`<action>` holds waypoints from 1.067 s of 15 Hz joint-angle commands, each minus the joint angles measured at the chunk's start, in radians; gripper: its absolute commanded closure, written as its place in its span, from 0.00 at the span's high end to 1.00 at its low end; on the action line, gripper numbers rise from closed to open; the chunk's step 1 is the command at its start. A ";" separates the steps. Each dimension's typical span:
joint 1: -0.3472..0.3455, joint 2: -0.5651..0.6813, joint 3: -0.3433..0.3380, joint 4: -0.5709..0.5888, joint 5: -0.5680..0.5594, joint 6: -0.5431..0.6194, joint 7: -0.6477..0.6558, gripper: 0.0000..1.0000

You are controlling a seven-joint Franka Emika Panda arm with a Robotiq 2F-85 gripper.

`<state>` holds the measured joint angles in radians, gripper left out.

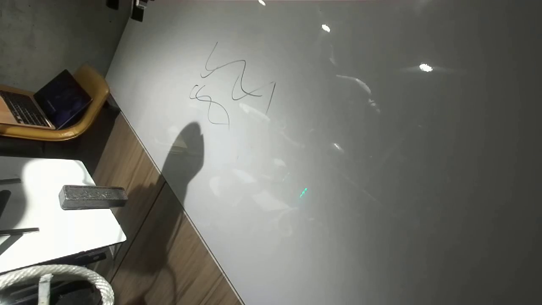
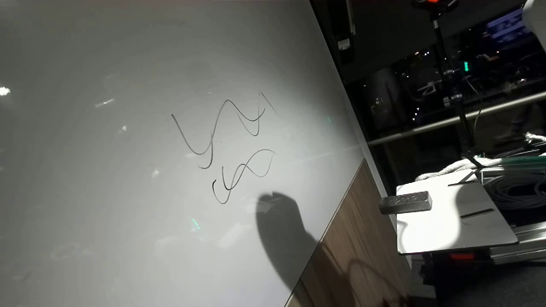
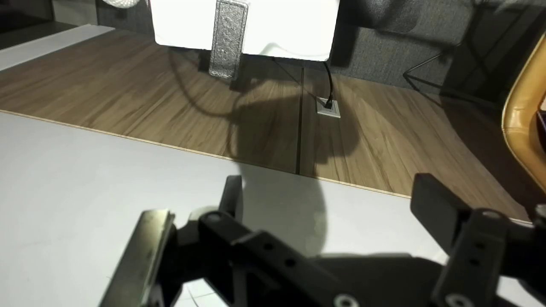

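My gripper (image 3: 328, 192) is open with nothing between its fingers in the wrist view; both exterior views show part of it. Behind its fingers is a glossy white board (image 3: 85, 170), which also fills most of both exterior views (image 1: 338, 169) (image 2: 128, 192). Dark pen scribbles (image 1: 243, 80) mark the board; they also show in an exterior view (image 2: 213, 136). A black block-shaped eraser (image 3: 229, 40) lies on a small white table (image 3: 290, 25), its end jutting past the table's edge. The eraser also shows in both exterior views (image 1: 93, 198) (image 2: 405, 202). My fingers are apart from it.
Wood panelling (image 3: 170, 94) runs below the board, with a power socket (image 3: 328, 107) and cable. A yellow chair (image 1: 91, 91) holds an open laptop (image 1: 63, 99). White rope (image 1: 106, 288) is beside the table. A stand (image 2: 456, 102) rises behind it.
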<state>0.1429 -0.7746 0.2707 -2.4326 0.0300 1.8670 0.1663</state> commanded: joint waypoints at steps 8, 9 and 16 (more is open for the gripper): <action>0.027 0.039 -0.028 -0.058 0.012 0.078 -0.042 1.00; 0.027 0.050 -0.030 -0.077 0.013 0.103 -0.048 1.00; -0.033 0.155 -0.018 -0.250 -0.039 0.315 0.034 1.00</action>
<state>0.1346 -0.6556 0.2522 -2.6214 0.0248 2.1029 0.1471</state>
